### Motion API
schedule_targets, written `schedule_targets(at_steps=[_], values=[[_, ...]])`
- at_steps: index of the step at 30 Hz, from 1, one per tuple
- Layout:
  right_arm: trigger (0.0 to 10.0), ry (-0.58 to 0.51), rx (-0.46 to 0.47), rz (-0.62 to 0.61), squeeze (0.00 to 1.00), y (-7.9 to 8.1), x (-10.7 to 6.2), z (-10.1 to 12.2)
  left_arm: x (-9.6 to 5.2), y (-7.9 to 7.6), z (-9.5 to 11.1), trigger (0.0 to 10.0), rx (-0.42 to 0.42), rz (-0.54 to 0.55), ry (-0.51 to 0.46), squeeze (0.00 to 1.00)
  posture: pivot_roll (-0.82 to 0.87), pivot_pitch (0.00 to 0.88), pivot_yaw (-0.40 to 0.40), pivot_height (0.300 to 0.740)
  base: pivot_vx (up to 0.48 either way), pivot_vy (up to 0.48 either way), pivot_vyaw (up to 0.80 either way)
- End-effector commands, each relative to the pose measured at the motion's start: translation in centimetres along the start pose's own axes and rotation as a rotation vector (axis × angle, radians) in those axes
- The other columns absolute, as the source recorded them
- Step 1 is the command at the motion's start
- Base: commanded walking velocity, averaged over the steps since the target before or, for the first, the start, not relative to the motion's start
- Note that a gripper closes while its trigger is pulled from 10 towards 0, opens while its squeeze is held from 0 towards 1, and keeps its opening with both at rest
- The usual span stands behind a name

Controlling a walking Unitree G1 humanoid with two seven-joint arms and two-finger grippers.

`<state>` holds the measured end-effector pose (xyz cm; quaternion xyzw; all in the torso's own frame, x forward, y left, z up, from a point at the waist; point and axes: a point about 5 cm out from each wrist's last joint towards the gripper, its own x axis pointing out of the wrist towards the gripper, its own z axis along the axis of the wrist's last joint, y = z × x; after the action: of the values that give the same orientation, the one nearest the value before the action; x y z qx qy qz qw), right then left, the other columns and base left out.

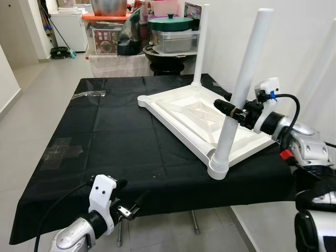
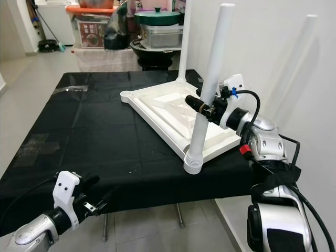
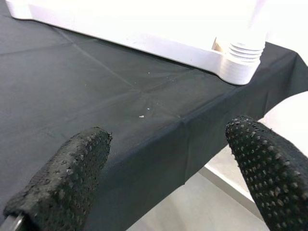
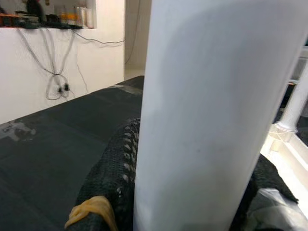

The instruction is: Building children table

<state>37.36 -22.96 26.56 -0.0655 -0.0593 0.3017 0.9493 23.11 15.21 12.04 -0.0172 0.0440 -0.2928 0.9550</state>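
Because the right gripper (image 1: 235,109) has its fingers closed around the near leg (image 1: 239,93) about halfway up, well above the socket, any sideways pull there would act as a lever on the joint. If the leg is not yet fully seated, it could probably tilt, jam in its threads or pop out. The tabletop (image 1: 197,118) could also be dragged: its near corner with the ribbed collar (image 1: 219,168) sits close to the worktop (image 1: 126,136) edge, so a shove toward the robot might push it over. The black cloth could let it slide, too.

The left gripper (image 2: 89,202) hovers low at the near edge of the worktop, fingers (image 3: 62,180) spread wide and holding nothing. It does not brace the tabletop, so nothing steadies the piece against the right arm's force.

The child's table is white plastic and lies upside down on the right part of the worktop, ribbed underside up with diagonal braces showing. Three legs stand in it: the gripped one at the near corner, a far leg (image 1: 202,44) at the back corner and one at the right corner by the wall. The left corner socket (image 1: 144,99) looks empty. All three legs are smooth round tubes, likely slippery in a pinch grip.
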Motion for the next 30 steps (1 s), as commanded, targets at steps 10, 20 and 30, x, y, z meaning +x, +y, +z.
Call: schedule_targets(at_steps=[10, 20, 30], values=[[0.0, 0.184, 0.073, -0.861, 0.0, -0.2, -2.2, -4.3, 0.0, 0.0, 0.0, 10.0, 0.001, -0.008, 0.011, 0.0, 0.06, 0.0, -0.051, 0.74, 0.0, 0.0, 0.0], [0.0, 0.219, 0.128, -0.858, 0.0, 6.0, 0.3, -6.2, 0.5, 0.0, 0.1, 10.0, 0.004, -0.012, 0.004, 0.0, 0.07, 0.0, -0.056, 0.74, 0.0, 0.0, 0.0], [10.0, 0.104, 0.079, -0.812, 1.0, 3.5, 0.3, -3.6, 0.2, -0.1, -0.2, 10.0, -0.001, 0.0, 0.006, 0.0, 0.07, 0.0, -0.064, 0.74, 0.0, 0.0, 0.0]])
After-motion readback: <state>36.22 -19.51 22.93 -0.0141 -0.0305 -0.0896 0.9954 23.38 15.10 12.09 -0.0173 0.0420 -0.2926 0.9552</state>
